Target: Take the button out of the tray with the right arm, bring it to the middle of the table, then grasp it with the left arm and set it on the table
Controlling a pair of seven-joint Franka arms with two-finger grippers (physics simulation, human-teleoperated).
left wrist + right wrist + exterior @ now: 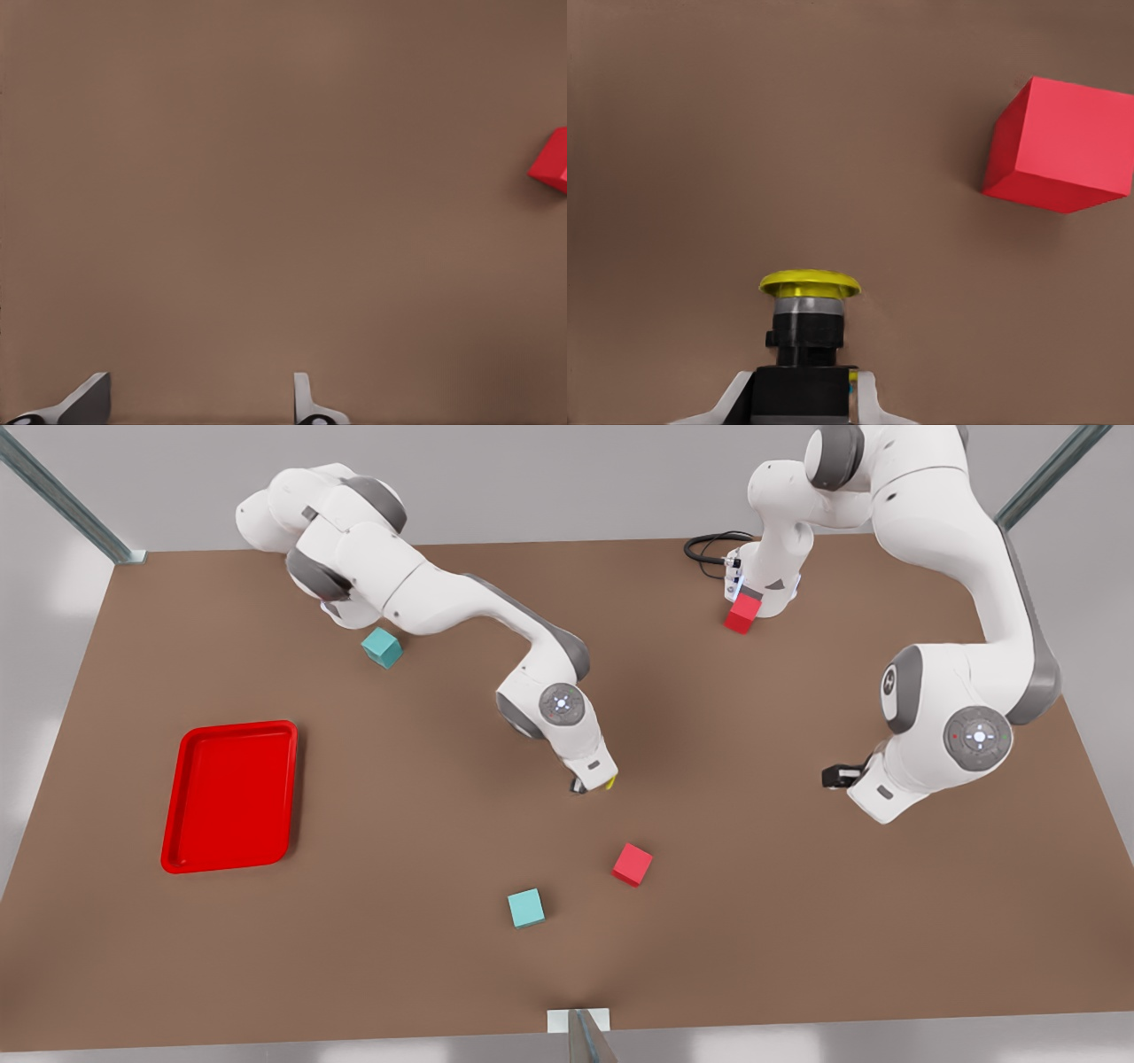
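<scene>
Your right gripper (595, 784) is clamped on the button (808, 332): its two pale fingers (866, 398) press the sides of the boxy black base, and the round, glossy yellow cap with a grey collar under it sticks out past the fingertips. You are holding it above the middle of the table (762, 921), off the surface. In the front view a sliver of yellow shows at the tip of that gripper.

Just beyond the button, across bare tabletop, sits a red cube (1059, 146), matte and sharp-edged. In the front view it lies nearer the camera than the gripper, with a teal cube (526, 908) a little farther on. Well off to the front view's left lies the tray (230, 795), bright red smooth plastic, shallow, with rounded corners and a raised rim; nothing is in it.

Your left gripper (837, 776) waits over the table at the front view's right, well apart from the button, its fingers (89, 398) spread apart with nothing between them. A corner of a red cube shows at the edge of its wrist view.

Farther back, a second teal cube (383, 646) and a second red cube (742, 613) sit by the arm bases, with a black cable (709, 549) looped near the latter. The table is flat, matte brown and unmarked, framed by grey metal posts (66, 500) against a pale grey wall.
</scene>
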